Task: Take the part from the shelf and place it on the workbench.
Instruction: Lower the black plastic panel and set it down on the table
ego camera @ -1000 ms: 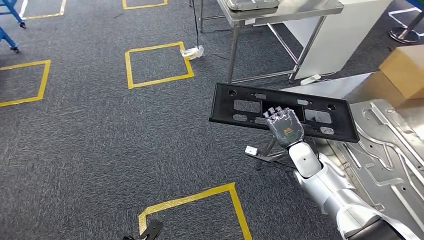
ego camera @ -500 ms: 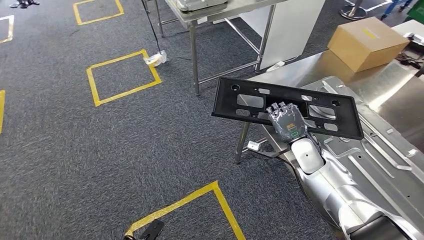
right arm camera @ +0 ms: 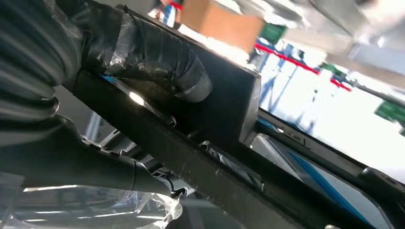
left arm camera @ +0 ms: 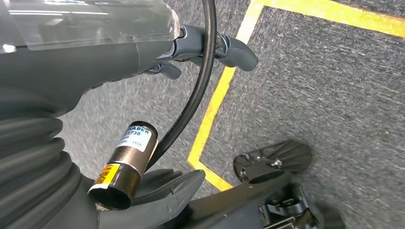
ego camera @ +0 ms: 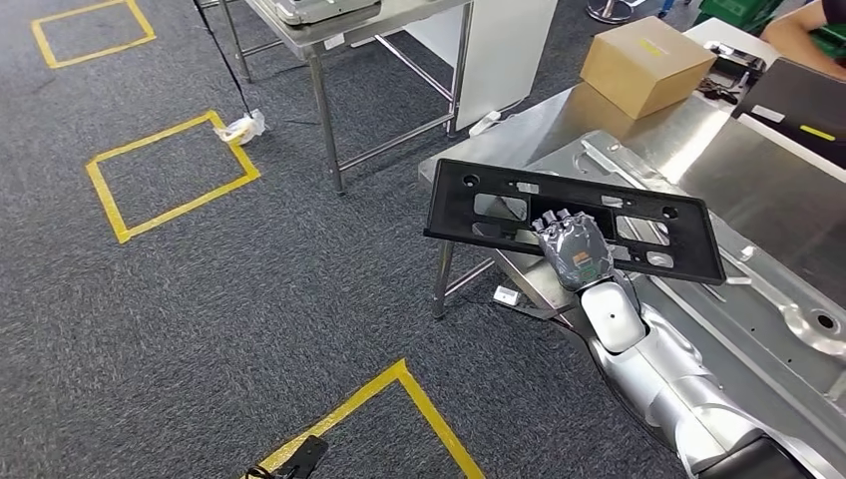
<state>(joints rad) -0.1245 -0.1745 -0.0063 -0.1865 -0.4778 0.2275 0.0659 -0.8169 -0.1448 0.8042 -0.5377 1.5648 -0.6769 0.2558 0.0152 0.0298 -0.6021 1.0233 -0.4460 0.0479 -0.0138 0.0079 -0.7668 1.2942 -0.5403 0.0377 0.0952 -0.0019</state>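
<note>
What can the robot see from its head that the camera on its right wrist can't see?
Head view alone: the carpet with yellow tape squares, the steel table and the big metal panel on the workbench. Right wrist view alone: the thumb pressed against the part, close up. Both: the right robot hand holding the black part, and the cardboard box.

The right arm (ego camera: 653,374) is glossy silver, its right hand (ego camera: 574,249) dark grey with a small green mark. The left hand (left arm camera: 143,57) (clear film over it) is grey, with a black cable (left arm camera: 198,81).
</note>
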